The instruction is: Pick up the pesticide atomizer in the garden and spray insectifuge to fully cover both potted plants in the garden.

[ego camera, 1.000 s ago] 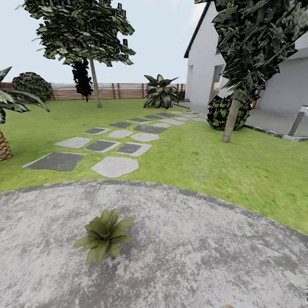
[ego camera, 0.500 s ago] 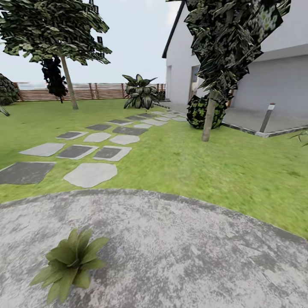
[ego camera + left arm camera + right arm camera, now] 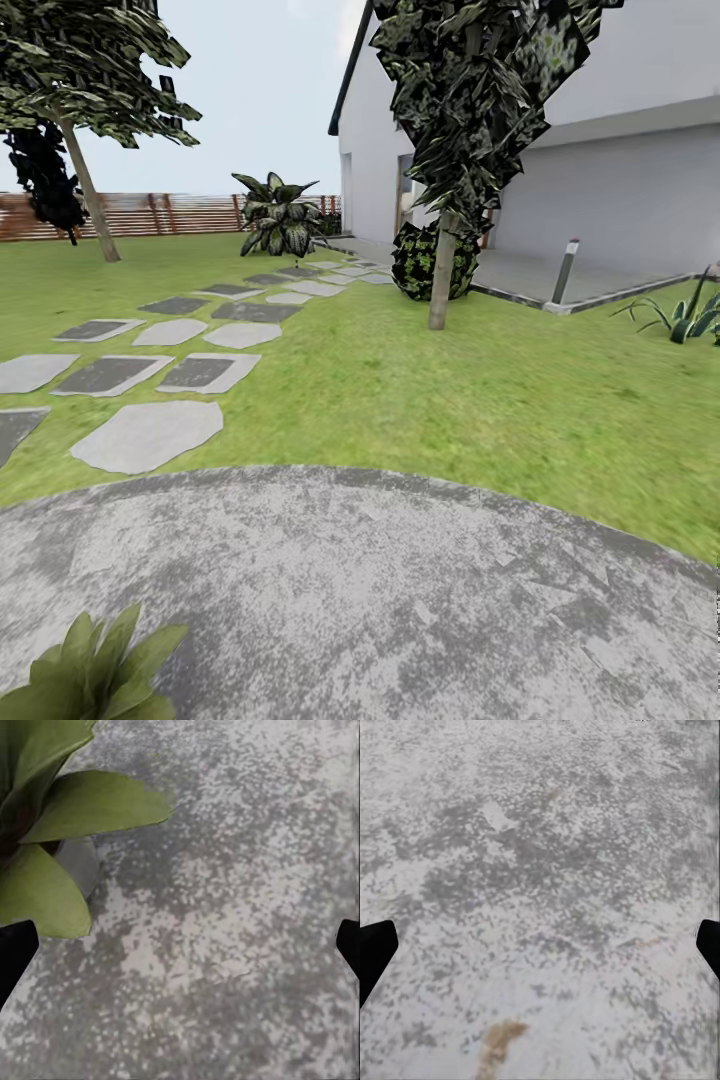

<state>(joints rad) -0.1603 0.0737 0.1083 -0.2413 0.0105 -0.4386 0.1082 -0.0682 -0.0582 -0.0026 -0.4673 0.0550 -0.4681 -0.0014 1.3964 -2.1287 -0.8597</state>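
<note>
One potted plant [image 3: 90,670], a low rosette of broad green leaves, sits on the round grey paved area [image 3: 400,590] at the lower left corner of the head view. The left wrist view shows its leaves [image 3: 90,802] and small grey pot [image 3: 79,866] close by, off to one side of my left gripper [image 3: 180,952]. That gripper is open over bare paving with nothing between its dark fingertips [image 3: 15,952]. My right gripper [image 3: 540,952] is open too, over mottled paving. The pesticide atomizer is out of view.
Stepping stones [image 3: 150,435] lead across the lawn [image 3: 450,400] toward a brown slatted fence [image 3: 170,213]. A tree trunk [image 3: 440,285] and round shrub [image 3: 432,262] stand ahead by a white house [image 3: 600,150], with a grey lamp post [image 3: 566,270] and spiky agave [image 3: 690,318] at right.
The head view has swung to the right, so the whole scene has shifted left. The potted plant has slid from lower centre to the lower left corner.
</note>
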